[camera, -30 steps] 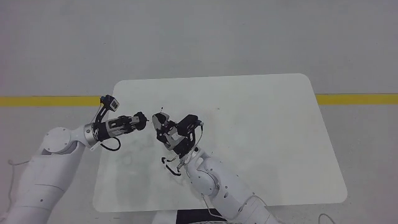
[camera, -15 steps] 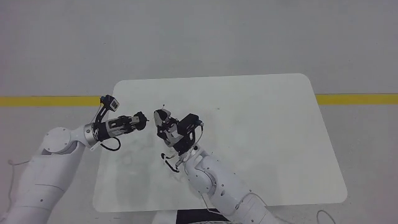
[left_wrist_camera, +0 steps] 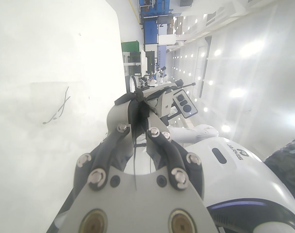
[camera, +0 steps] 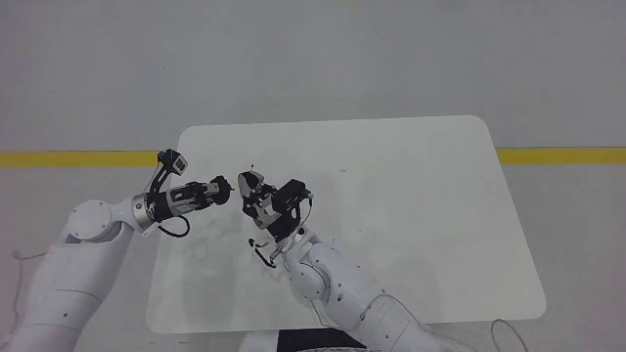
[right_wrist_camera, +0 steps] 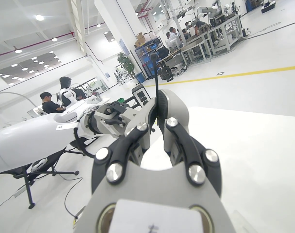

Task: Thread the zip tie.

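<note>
Alignment tightened: right gripper (right_wrist_camera: 157, 107), jaws pinching the zip tie (right_wrist_camera: 156, 78), edged toward left gripper (left_wrist_camera: 137, 113), pinching its other end; threading looks close.

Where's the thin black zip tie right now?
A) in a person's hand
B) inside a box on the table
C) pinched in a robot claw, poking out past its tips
C: the zip tie sticks up out of the shut right claw.
</note>
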`<state>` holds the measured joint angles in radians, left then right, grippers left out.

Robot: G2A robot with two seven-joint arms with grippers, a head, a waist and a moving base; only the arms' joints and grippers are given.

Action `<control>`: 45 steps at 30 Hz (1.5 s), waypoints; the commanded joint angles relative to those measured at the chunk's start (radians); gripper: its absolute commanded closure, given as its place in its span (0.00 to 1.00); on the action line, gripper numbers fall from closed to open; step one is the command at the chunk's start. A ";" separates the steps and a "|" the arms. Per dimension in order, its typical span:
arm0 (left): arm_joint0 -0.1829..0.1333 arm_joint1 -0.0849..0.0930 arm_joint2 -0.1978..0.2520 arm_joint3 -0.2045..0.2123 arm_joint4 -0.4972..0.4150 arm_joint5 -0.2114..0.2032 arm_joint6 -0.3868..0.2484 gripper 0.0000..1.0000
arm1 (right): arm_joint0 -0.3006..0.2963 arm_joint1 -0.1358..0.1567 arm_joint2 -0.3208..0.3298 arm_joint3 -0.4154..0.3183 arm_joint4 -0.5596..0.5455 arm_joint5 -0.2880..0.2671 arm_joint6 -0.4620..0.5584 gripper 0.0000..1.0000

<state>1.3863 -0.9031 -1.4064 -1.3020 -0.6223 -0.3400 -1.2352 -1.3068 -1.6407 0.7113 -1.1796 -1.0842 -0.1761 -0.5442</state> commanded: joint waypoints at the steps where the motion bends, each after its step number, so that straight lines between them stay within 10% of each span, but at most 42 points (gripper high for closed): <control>1: 0.000 0.000 0.000 0.000 0.000 0.000 0.000 1.00 | 0.000 0.000 0.000 -0.001 0.000 0.000 0.001 1.00; 45: 0.000 0.000 0.000 0.000 0.000 0.000 0.000 1.00 | -0.017 -0.009 0.007 -0.011 -0.020 0.008 0.049 1.00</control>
<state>1.3863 -0.9031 -1.4064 -1.3020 -0.6223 -0.3400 -1.2352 -1.3236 -1.6489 0.7183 -1.1910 -1.1043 -0.1683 -0.4949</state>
